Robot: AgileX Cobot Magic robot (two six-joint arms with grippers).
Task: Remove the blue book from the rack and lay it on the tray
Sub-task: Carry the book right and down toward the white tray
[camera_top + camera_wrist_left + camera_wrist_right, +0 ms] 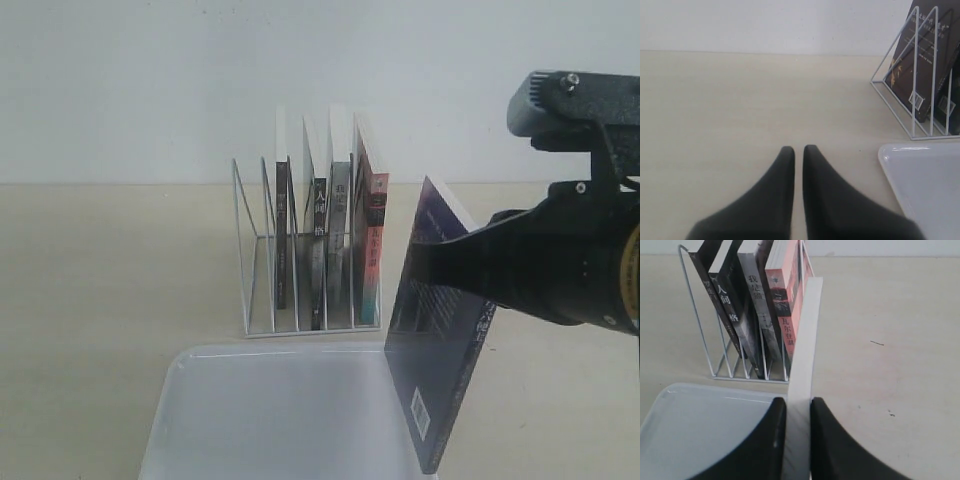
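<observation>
The right hand (798, 409) grips the blue book (440, 380), tilted over the 3 o'clock edge of the tray (280, 347). The rack (290, 332) stands at its 11 o'clock. The left hand (799, 150) is closed and empty.

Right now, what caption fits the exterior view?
The right gripper holds the blue book tilted at the tray's edge, out of the rack.

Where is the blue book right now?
In the exterior view the blue book is on the right, out of the rack, held tilted by the right gripper by the tray's right edge.
</observation>
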